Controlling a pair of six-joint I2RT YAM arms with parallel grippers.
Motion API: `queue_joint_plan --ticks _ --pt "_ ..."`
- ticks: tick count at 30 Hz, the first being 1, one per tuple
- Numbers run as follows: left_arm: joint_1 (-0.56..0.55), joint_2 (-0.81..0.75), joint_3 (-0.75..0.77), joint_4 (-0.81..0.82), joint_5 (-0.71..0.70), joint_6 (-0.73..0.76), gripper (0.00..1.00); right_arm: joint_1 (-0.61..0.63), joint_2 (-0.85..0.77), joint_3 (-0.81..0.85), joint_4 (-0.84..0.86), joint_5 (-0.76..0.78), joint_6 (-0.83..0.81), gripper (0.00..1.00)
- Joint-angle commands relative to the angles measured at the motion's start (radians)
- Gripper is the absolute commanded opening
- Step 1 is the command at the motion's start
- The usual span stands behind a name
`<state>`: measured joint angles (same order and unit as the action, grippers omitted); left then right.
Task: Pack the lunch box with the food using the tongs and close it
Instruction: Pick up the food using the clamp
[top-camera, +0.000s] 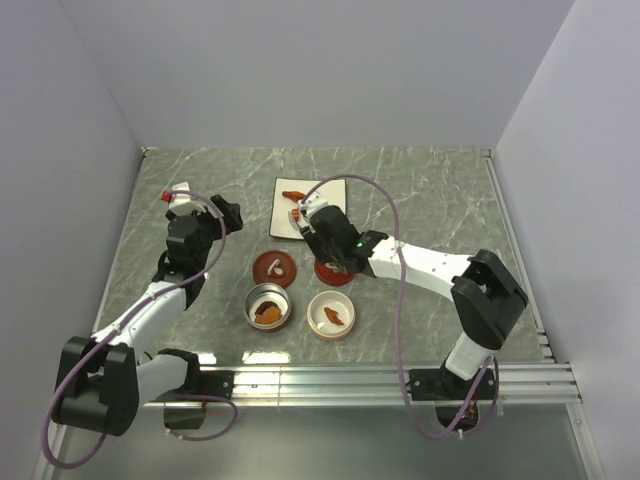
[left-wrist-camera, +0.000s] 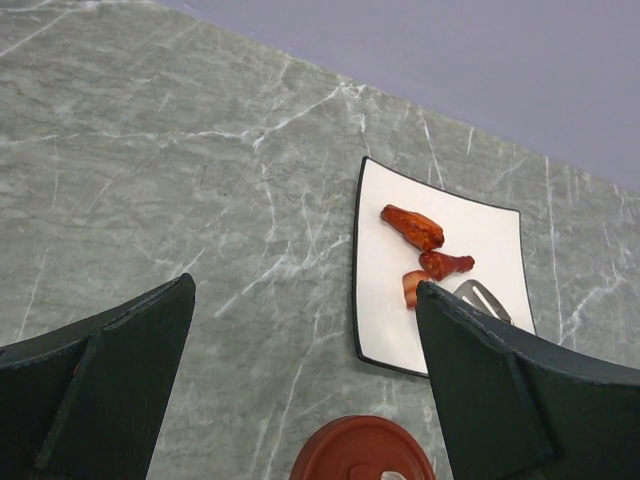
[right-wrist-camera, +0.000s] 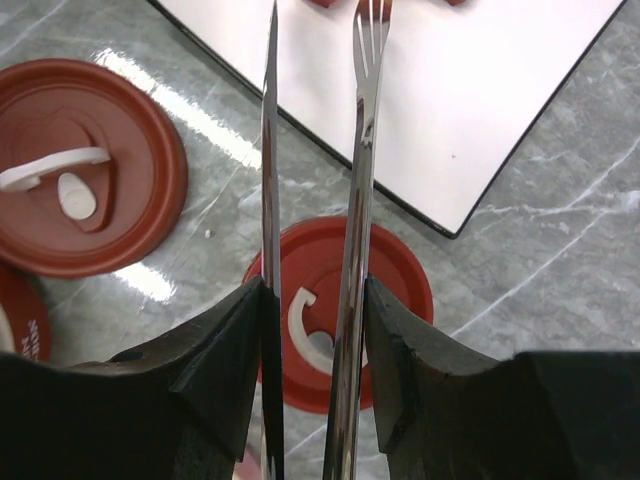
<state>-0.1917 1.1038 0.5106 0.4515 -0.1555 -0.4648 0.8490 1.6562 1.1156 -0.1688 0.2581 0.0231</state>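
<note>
Right claw (right-wrist-camera: 315, 295) pinching tongs (right-wrist-camera: 362, 150), tips cut off; food (left-wrist-camera: 412, 228) partly hidden

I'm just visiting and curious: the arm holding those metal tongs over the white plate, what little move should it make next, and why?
Probably ease the tongs forward and down around one red morsel, then squeeze. The right pincer grips them with arms apart, tips over the white plate, and morsels lie just beyond.
</note>
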Motion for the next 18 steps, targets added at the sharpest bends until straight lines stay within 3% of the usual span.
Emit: queue_joint_plan --ticks 1,13,18 --pt "-0.005 0.01 0.008 0.046 -0.013 0.008 1.0 -0.021 0.023 0.07 0.046 -0.019 -0.014 0.49" --pt "-0.003 0.013 0.011 0.046 -0.012 0.008 0.99 -0.041 0.149 0.174 0.002 -0.013 -0.014 0.48" --pt "-0.003 0.011 0.011 0.046 -0.012 0.008 1.0 -0.041 0.18 0.21 -0.029 0.013 -0.014 0.39"
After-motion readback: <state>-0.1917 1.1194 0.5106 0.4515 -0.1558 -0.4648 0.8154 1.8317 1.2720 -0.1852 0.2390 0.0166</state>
